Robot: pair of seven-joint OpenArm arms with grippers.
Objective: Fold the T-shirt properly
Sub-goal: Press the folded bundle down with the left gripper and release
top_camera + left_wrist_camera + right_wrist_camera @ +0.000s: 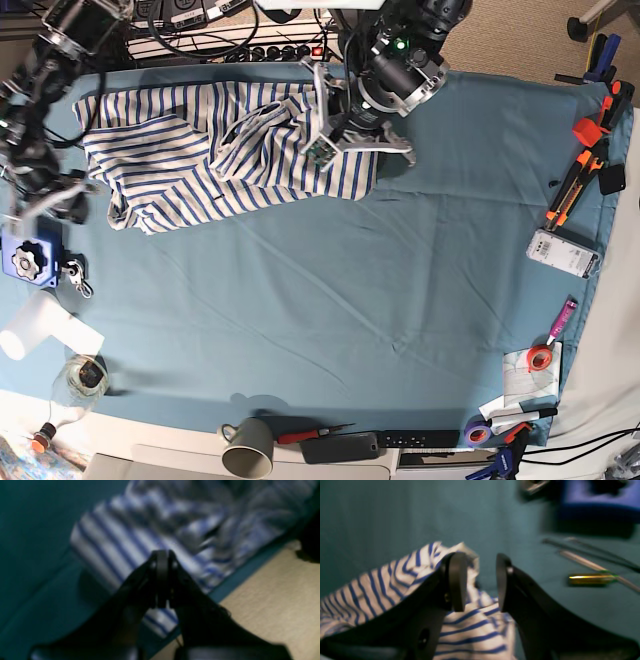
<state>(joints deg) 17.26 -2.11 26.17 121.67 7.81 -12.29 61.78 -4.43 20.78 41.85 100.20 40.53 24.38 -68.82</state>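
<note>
Tablecloth (330, 290), teal, covers the whole work surface; T-shirt (215, 150) lies crumpled at its far edge, striped, soft and light, likely to sag and slide, so best pinched at a hem or shoulder corner; left gripper (162, 580) hovers over it, fingers pressed together on nothing; right gripper (480, 580) fingers stand apart, empty, beside a raised fold.

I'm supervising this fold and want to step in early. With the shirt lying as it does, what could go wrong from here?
1. The T-shirt is bunched, with layers overlapping; folding it unflattened would likely lock in creases.
2. It lies by the edge of the table cloth, near the shut left end effector; a pull that way could drag it off.
3. The open right end effector works near a yellow-handled tool, which it might snag.
</note>
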